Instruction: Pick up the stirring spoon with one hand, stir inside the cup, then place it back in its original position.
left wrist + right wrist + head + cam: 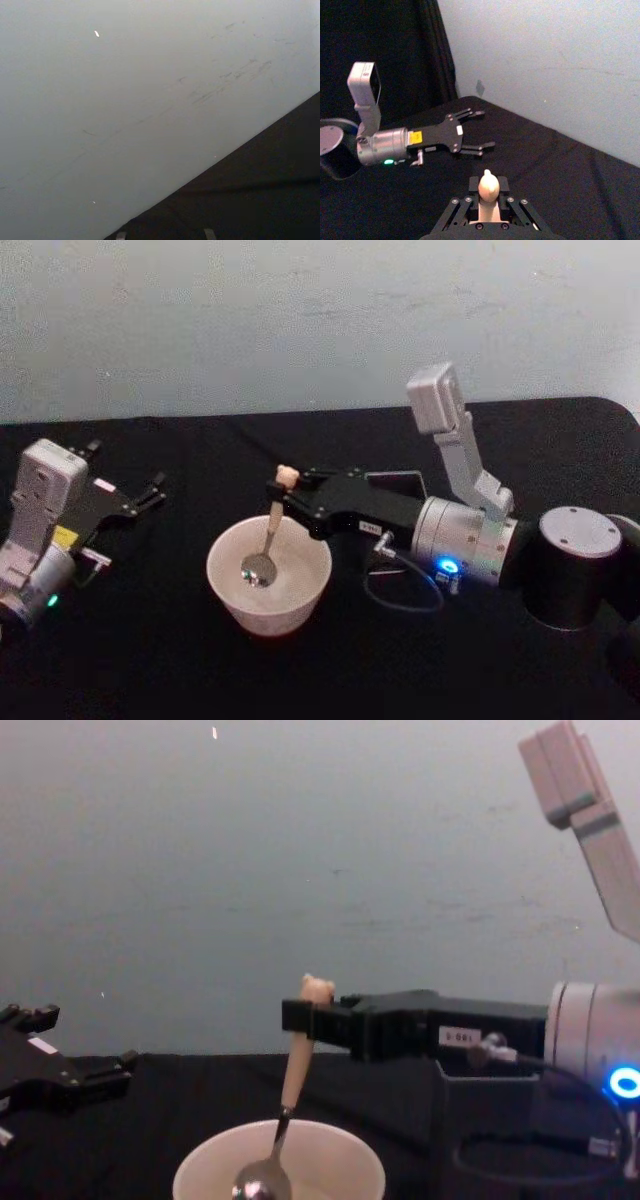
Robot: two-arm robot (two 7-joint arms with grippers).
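Note:
The cream-white cup (296, 592) (340, 1167) stands on the black table in front of me. The stirring spoon (272, 528) (294, 1072) leans in it, its silver bowl down inside the cup and its bear-head top (488, 185) up. My right gripper (284, 491) (306, 1018) (488, 201) reaches in from the right and is shut on the beige handle just under the bear head. The dark grey square holder (400, 483) (482, 1105) stands behind and under that arm, partly hidden. My left gripper (128, 522) (487, 130) (85, 1040) hovers open at the left, apart from the cup.
A pale wall (125, 100) rises close behind the black table (150, 660). The right arm's loose cable (400, 590) hangs low beside the cup. Open table lies in front of the cup and between it and the left gripper.

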